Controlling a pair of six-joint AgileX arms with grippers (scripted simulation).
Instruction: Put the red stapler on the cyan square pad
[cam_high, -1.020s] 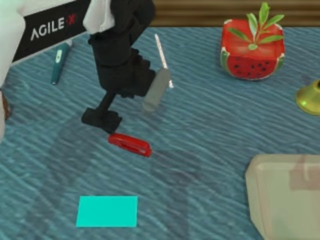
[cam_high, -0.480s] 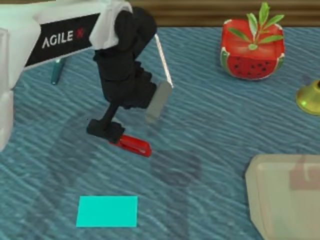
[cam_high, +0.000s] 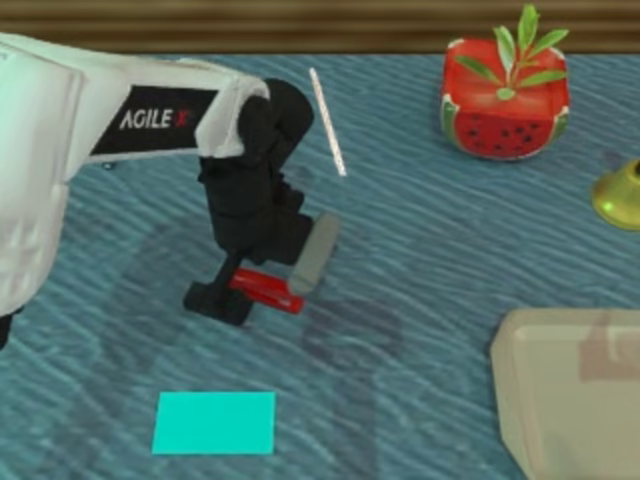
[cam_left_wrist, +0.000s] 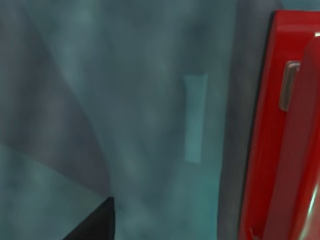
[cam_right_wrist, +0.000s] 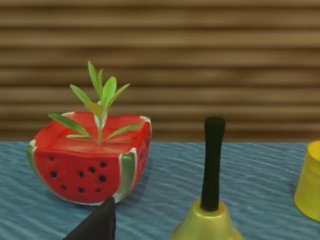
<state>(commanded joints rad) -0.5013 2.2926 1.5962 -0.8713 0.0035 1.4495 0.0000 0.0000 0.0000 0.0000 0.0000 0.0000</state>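
Straddling red stapler (cam_high: 266, 288), left end effector (cam_high: 262, 290), apparently unclosed

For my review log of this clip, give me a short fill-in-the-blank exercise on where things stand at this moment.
1. The left gripper is down at the red stapler, which lies on the ____ tablecloth.
2. The cyan square pad has ____ lying on it.
3. The watermelon planter holds a ____ plant.

Missing words: blue; nothing; green
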